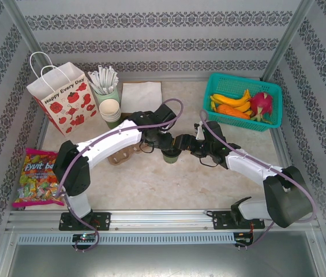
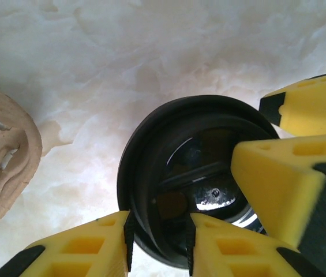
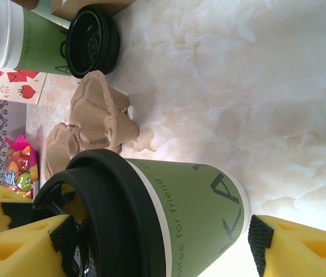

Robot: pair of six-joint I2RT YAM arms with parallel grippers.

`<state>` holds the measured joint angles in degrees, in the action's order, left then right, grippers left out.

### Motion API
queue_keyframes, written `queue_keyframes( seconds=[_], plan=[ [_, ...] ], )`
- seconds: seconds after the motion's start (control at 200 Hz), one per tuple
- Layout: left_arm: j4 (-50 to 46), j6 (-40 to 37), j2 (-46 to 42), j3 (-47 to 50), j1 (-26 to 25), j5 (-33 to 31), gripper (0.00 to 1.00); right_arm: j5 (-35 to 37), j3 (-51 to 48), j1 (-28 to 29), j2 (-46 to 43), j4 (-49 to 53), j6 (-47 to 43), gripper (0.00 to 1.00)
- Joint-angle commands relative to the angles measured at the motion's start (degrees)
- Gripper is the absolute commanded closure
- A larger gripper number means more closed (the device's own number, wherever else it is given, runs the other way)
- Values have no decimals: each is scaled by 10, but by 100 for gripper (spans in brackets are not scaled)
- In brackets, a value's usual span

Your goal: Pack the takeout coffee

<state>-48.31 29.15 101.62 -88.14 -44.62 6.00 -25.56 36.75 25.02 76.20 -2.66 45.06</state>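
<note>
- Candy bag (image 1: 36,176) lies at the near-left corner of the tabletop (image 1: 168,190).
- Both arms reach in from the near edge and meet over the middle of the tabletop.
- The coffee (image 1: 171,156) stands upright there, about midway between the left and right edges, with its black lid (image 2: 197,173) on.
- Left tool (image 2: 160,242) hangs right above the lid. Its jaws are parted a little and the lid's near rim shows in the gap. I cannot tell whether the pads touch it.
- Right tool (image 3: 160,231) comes in from the right with its jaws wide apart and the coffee between them. One finger (image 3: 30,248) sits at the lid, the other (image 3: 301,248) by the cup's base. A sliver of light shows between that finger and the base, so no clamp is seen.
- A brown pulp carrier (image 1: 119,157) lies just left of the coffee, partly under the left arm.
- Farther back on the left are a stack of cups (image 1: 109,111) and a green holder of sticks (image 1: 104,81), with a white napkin (image 1: 141,96) just to their right.
- A paper bag (image 1: 64,98) printed with tomatoes stands at the far-left corner.
- A teal basket (image 1: 269,86) of fruit sits at the far-right corner.
</note>
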Motion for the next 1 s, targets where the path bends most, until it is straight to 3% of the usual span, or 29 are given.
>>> queue_keyframes(
  seconds=[0.0,0.19,0.35,0.704,0.994],
  plan=[
    [46,20,-53,33,1,-2,62,10,5,8,-4,45,-13,20],
    [87,91,-100,104,39,-13,53,8,13,8,-29,55,-27,14],
    [138,143,-114,168,91,65,47,38,26,11,-66,106,-73,2],
    [225,176,-97,212,117,174,42,121,128,65,-31,245,-145,2],
    [233,188,-92,233,121,179,44,156,177,101,27,266,-162,2]
  ],
)
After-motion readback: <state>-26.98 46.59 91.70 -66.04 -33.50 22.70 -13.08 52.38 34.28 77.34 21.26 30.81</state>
